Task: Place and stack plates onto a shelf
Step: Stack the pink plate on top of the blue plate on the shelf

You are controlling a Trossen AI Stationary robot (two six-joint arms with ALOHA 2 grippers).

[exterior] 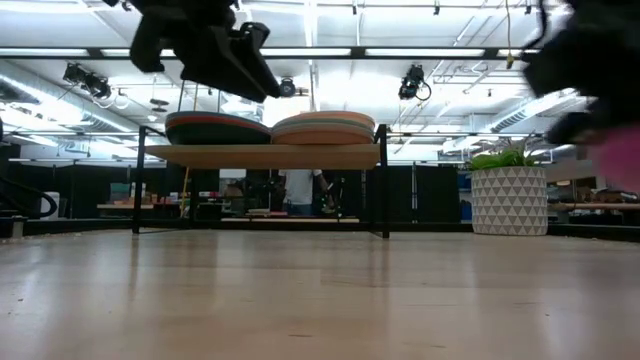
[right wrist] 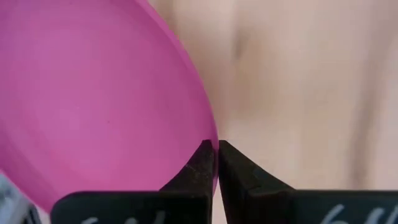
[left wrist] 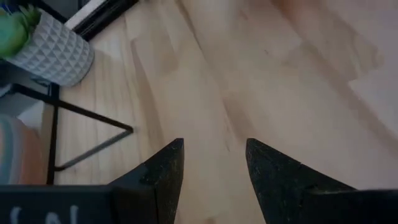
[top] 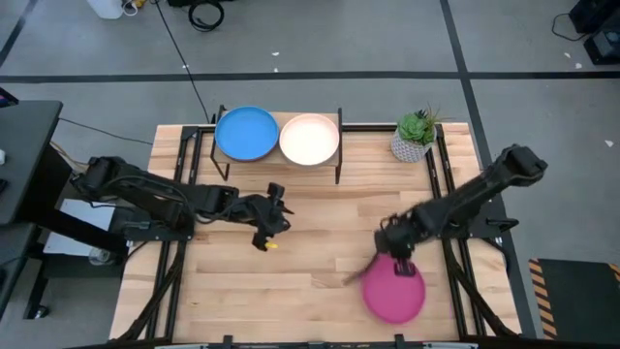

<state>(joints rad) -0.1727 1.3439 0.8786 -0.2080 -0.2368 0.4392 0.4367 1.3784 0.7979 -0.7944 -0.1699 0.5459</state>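
A slatted wooden tabletop (top: 310,262) holds everything. The right gripper (right wrist: 216,163) pinches the magenta plate (top: 394,288) by its rim alone; a thin hold like that could slip. The shelf (top: 276,160), stacked, lies well ahead. The left gripper (left wrist: 211,163) hangs spread, empty.

Around your slatted light wood tabletop (top: 291,271) you see a grey floor (top: 320,39) crossed by dark lines. Behind the table, long ceiling light strips (exterior: 420,52) shine above dark workbenches (exterior: 120,208), and a person (exterior: 297,190) stands there.
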